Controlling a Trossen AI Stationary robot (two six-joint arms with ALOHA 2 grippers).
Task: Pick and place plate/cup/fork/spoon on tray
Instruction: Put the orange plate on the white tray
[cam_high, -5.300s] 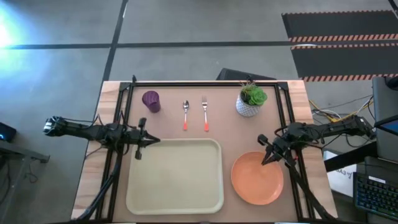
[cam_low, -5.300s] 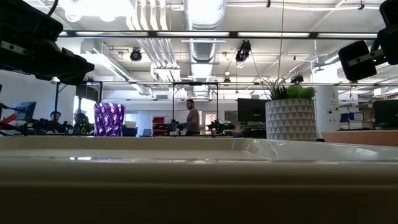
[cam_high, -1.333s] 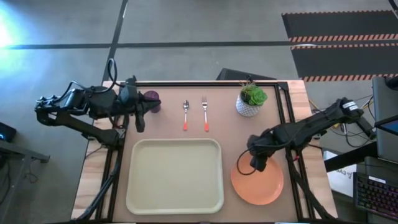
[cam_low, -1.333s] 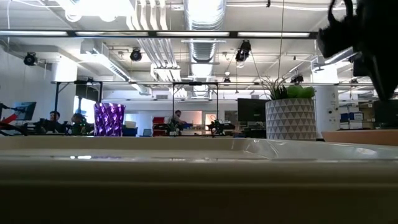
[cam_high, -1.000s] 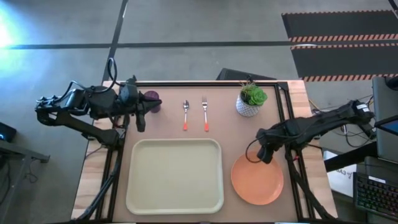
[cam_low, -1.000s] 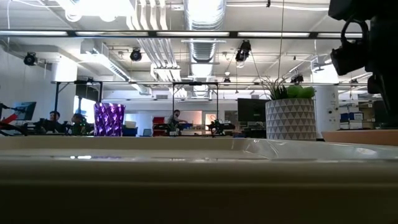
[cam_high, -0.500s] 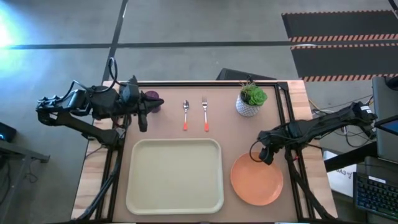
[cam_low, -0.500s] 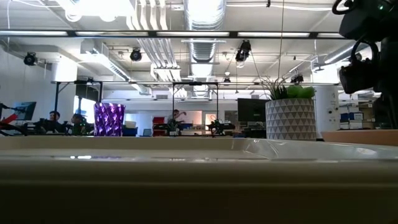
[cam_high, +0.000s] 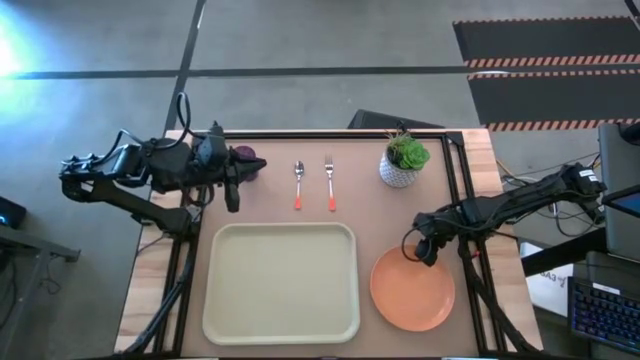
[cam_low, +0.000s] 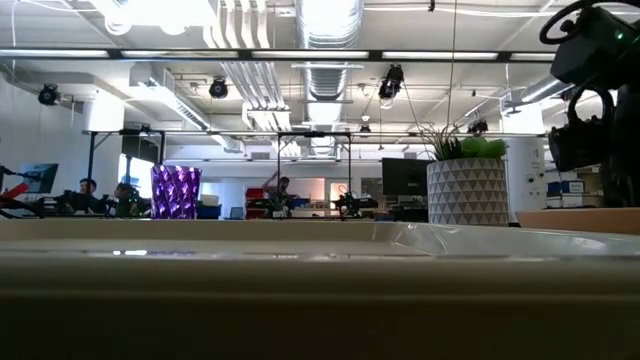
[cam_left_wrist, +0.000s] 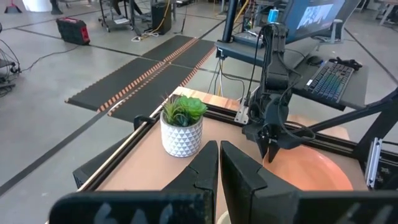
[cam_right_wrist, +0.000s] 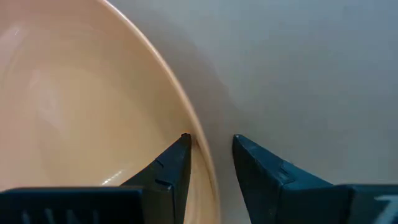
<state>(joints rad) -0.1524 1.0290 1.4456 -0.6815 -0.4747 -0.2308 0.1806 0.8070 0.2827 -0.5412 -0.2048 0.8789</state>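
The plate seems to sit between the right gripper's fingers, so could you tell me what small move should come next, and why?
Probably close the right gripper on the plate. Its open fingers straddle the rim at the plate's far edge, one over the dish, one over the table, and the plate lies beside the tray, not on it. The left gripper waits near the cup.

Nothing readable is showing anywhere I am looking: no label, brand, number or sign on the table or the things lying on it. The monitor (cam_left_wrist: 317, 15) glowing at the upper right of the left wrist view is showing only shapes too blurred to read, and the keyboard (cam_left_wrist: 328, 78) below it is showing no legible keys.
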